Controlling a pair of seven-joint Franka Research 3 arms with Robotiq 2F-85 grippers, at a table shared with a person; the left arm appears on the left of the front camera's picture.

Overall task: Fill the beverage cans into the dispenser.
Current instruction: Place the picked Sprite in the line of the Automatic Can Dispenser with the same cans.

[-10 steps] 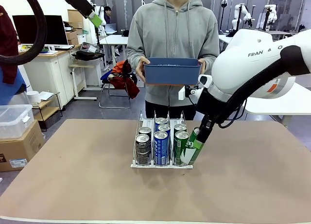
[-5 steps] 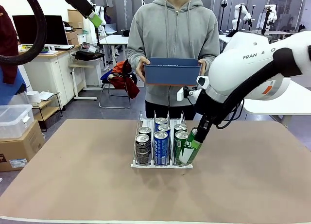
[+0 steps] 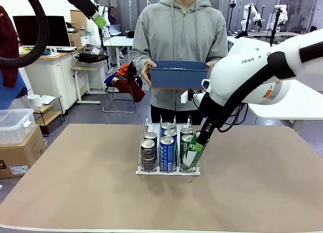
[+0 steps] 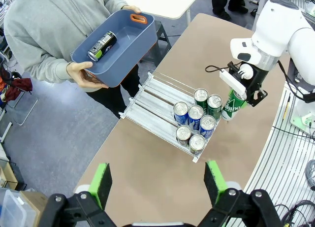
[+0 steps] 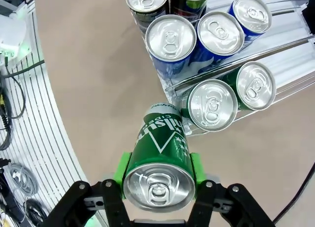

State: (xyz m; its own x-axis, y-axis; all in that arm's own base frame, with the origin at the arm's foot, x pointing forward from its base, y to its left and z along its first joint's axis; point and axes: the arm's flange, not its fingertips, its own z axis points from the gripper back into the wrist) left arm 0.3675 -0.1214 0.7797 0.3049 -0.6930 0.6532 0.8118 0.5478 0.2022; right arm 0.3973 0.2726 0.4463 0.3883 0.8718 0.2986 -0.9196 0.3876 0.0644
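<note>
Front: right gripper is clamped on a green can. The can is tilted, base down-left at the rack's front right corner, top up toward the wrist. Lanes hold two dark, three blue and two green cans. A person holds a bin beyond the rack. Left gripper is high at far left, well apart.

Left wrist: left gripper has its jaws wide with nothing between them. The green can sits just outside the green lane, beside its two cans; can't tell if it touches. Free lane length lies on the person's side. The bin has one dark can.

Right wrist: pads grip the can body from both sides, top facing the camera, long axis slanting at the rack corner.

My read: it's the right arm's job. Upright the can, then bring it over the green lane behind the loaded pair.
</note>
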